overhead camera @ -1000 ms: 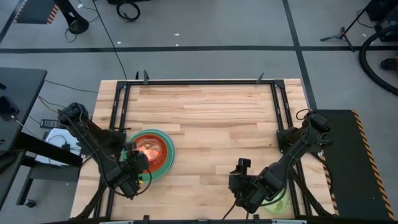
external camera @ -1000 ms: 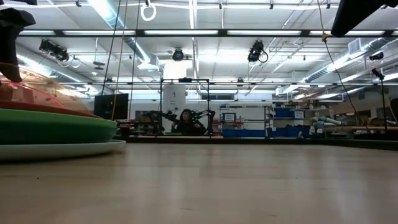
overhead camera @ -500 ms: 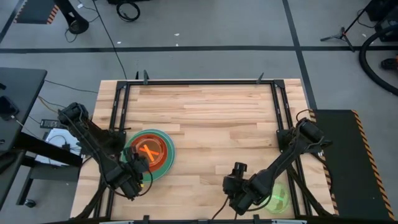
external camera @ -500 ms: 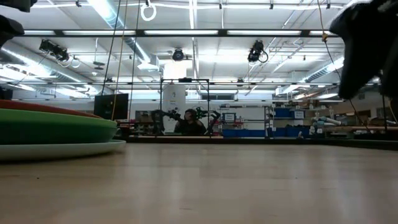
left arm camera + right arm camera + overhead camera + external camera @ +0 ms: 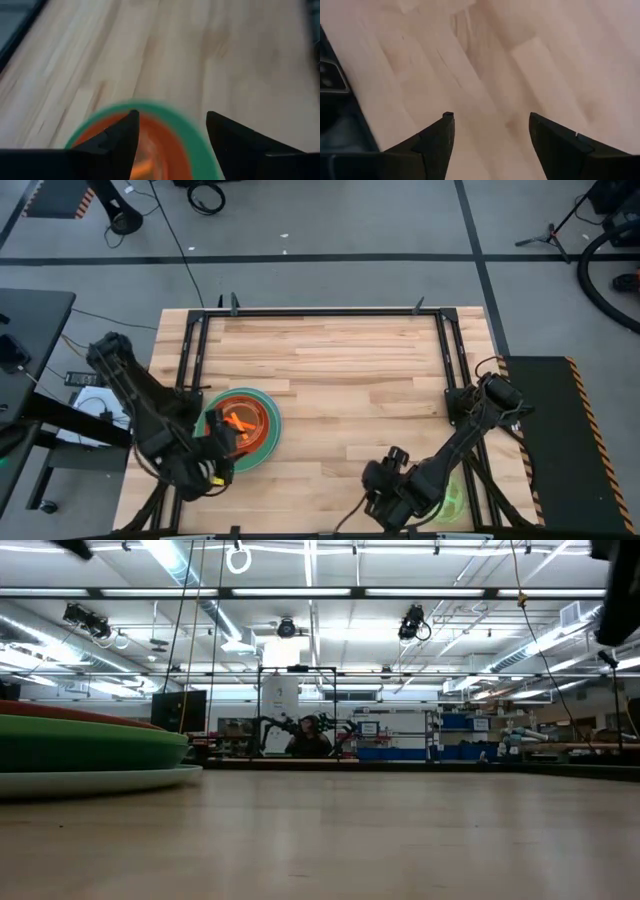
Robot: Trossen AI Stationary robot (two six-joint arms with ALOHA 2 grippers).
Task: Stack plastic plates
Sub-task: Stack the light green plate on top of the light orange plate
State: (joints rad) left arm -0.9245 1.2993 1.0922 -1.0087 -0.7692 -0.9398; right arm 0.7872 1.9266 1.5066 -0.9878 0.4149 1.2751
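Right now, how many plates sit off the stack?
1: a lime plate at the table's near right corner, partly under the right arm. The stack sits near left; others may be hidden.

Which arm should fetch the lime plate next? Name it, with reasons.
Right. The lime plate lies at the table's near right corner, beside the right arm, whose jaws stand open. The left arm is across the table at the plate stack.

A pale wooden table (image 5: 340, 370) with a black metal frame (image 5: 320, 311) sits on grey floor. Cables (image 5: 205, 195) coil at eleven o'clock, a tripod (image 5: 548, 230) at two. A seated person (image 5: 309, 737) shows far behind.
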